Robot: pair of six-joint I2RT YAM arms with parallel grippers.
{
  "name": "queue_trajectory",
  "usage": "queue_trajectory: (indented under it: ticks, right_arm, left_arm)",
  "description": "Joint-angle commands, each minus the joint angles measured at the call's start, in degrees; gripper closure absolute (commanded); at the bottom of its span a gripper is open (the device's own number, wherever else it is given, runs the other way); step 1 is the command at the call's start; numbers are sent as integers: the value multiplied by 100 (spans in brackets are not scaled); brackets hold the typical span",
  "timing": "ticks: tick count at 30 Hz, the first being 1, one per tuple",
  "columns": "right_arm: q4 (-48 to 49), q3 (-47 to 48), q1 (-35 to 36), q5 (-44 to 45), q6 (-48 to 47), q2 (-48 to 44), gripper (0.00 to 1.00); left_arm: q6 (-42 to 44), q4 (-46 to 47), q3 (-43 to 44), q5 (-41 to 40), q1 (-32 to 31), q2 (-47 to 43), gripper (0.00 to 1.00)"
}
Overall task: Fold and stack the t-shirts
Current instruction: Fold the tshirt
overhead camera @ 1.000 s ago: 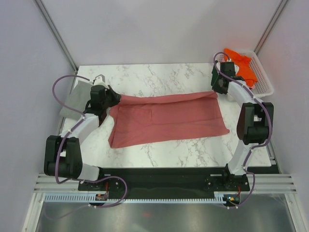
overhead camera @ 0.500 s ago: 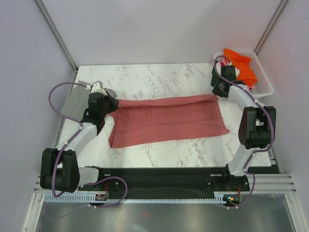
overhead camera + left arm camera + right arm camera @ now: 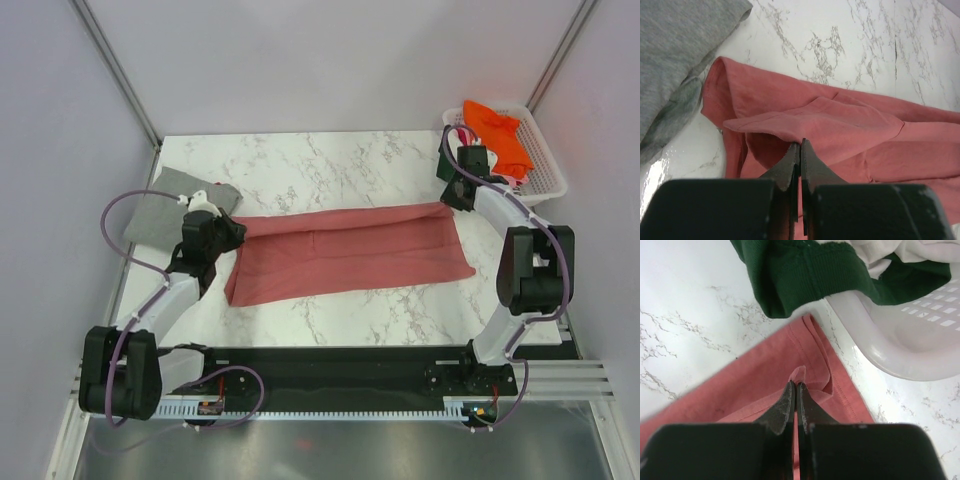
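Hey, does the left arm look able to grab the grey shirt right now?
Probably not yet. The grey shirt lies close beside the left arm, but its jaws are shut on the salmon shirt and must release first.

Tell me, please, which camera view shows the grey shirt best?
The top view: nearly the whole grey shirt shows, beside the pink shirt. The left wrist view shows only one part; the right wrist view shows none.
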Motion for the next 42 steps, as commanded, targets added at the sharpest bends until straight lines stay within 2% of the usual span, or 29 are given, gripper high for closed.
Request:
queue_trajectory:
  ticks: [1,10,12,13,14,16,17,18,19,23,24,25,27,28,32,36,40,42]
  right_arm:
    - [334,-263,-3,337,143,-362,100]
    - [861,-1150,-3,689,529,-696,100]
    - [1090,-1493,-3,795,653,-871,95]
    - [1177,-1737,-3,821,810,-942,89]
    - [1309,-1853,-3,926,890,-1012,73]
    - [1476,-2256,-3,1014,996,-1354,60]
    - [1651,-2406,-12,1084,1092,-1521,50]
    - [1766,-2564,-12,1190,1093,-1906,36]
    - [1880,-2862,-3,1217,1093,-2118,34]
    - [2363,-3199,260,718,716,-2832,38]
    - [2426,-3199,321,446,654,-2832,40]
    - [2487,-3121,427,-296,601,-2771,43]
    - [2654,-2971,681,-951,487,-2377,46]
    - [2724,-2744,787,-1728,451,-2201,46]
    - [3093,-2198,1402,-3061,407,-1131,46]
    - [3129,-1381,2148,-3862,433,-171,46]
    - [2858,-363,2553,-4030,521,647,47]
    - [2813,-89,2651,-4109,591,1050,48]
  left_arm:
    - [-210,154,-295,-24,-14,-196,98]
    - [-395,163,-1130,-156,-14,-750,98]
    - [-439,128,-1236,-174,-14,-1004,97]
    - [-474,128,-1359,-165,-14,-1110,95]
    - [-491,119,-1403,-174,-14,-1319,81]
    - [-535,-12,-1483,-174,-14,-1566,64]
    - [-536,-135,-1466,-313,-48,-1829,47]
    - [-536,-388,-1413,-384,-83,-1988,40]
    - [-527,-530,-1378,-498,-110,-2120,36]
    - [-623,-1006,-1220,-666,-128,-2525,25]
    - [-693,-1024,-1115,-683,-128,-2430,24]
    - [-729,-1215,-1027,-675,-128,-2298,24]
    - [-738,-1322,-686,-640,-128,-1765,24]
    - [-755,-1479,-553,-631,-110,-1570,23]
    - [-790,-1735,89,-570,-49,-629,24]
    - [-861,-1710,441,-376,22,-92,25]
    - [-791,-1666,792,-324,109,365,26]
    - [-729,-1718,1099,-279,127,706,31]
